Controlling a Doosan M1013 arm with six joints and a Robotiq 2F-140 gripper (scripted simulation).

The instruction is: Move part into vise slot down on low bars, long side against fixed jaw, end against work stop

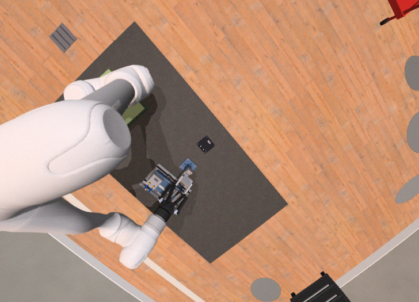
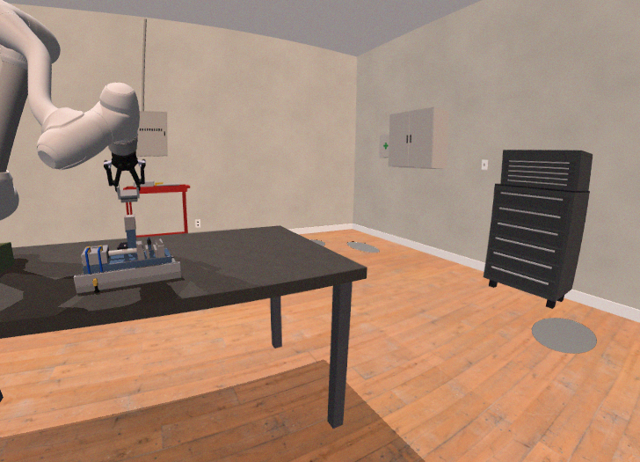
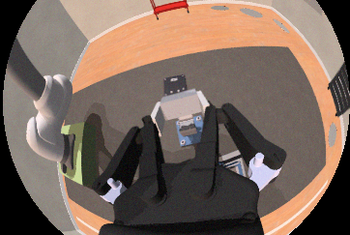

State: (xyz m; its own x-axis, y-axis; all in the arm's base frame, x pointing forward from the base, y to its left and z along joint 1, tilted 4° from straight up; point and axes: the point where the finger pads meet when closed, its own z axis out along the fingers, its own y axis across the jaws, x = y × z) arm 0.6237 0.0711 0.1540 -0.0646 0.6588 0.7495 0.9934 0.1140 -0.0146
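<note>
The gripper (image 3: 182, 116) is squeezed shut on the part (image 3: 183, 104), a small grey block, and holds it high in the air, touching nothing else. In the wrist view the part sits across the gap between the two black fingers. I cannot tell which way its slot faces or which way its long side runs. Right under the part is the V-block (image 2: 129, 223), a grey rest on a blue post, so the next move looks like a straight drop down onto it. The vise (image 2: 127, 265) is low on the table (image 2: 289, 263), just beside the V-block, on the side closer to the arm's base. A bit farther off lies the black infeed plate (image 1: 205, 144), with nothing on it. Far away a red cart (image 2: 163, 189) stands by the wall. A little box with a green cross (image 2: 385, 145) hangs beside a grey cabinet (image 2: 416, 138). There is tiny writing on the arm (image 1: 116, 106), too small to read.
</note>
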